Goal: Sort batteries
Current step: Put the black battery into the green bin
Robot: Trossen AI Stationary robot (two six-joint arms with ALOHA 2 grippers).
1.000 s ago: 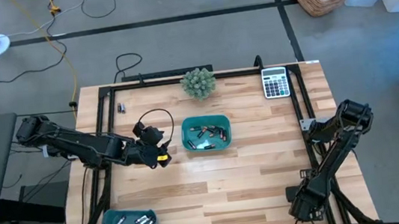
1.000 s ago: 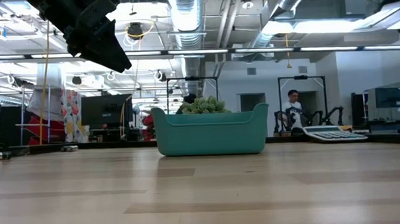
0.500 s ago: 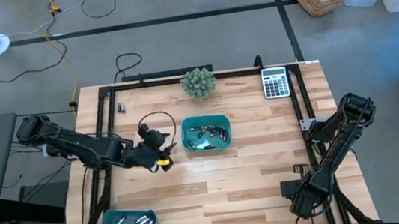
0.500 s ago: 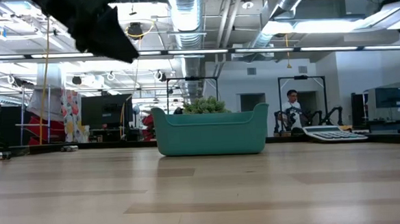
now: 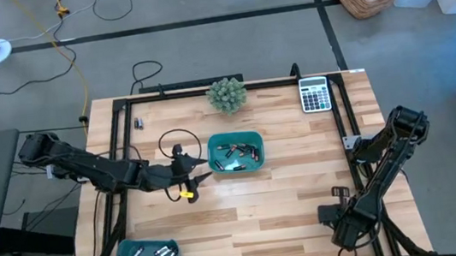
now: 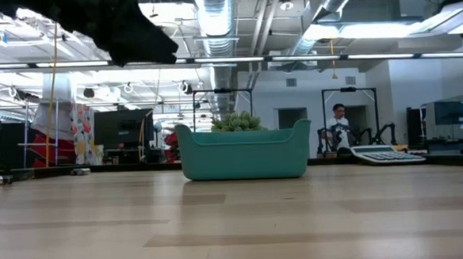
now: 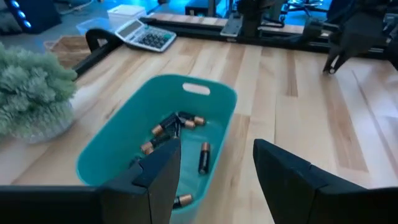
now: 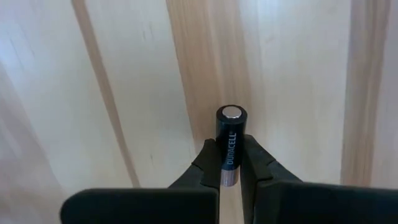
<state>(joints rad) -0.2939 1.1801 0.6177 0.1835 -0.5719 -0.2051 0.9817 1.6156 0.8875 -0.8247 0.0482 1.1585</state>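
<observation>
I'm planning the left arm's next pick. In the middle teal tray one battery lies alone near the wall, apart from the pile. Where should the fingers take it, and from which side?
Grip that battery across its mid-body, coming straight down from above: it lies flat and apart, with room either side. The left gripper is open beside the teal tray.

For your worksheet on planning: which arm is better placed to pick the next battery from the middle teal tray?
Left: its open claw hovers beside the teal plastic tray; the right claw already holds a black battery.

The left gripper [image 5: 201,169] is reaching farther toward the teal tray [image 5: 254,136], now at its near rim, while the right gripper [image 5: 330,203] is edging inward over the bench [image 5: 288,199].
</observation>
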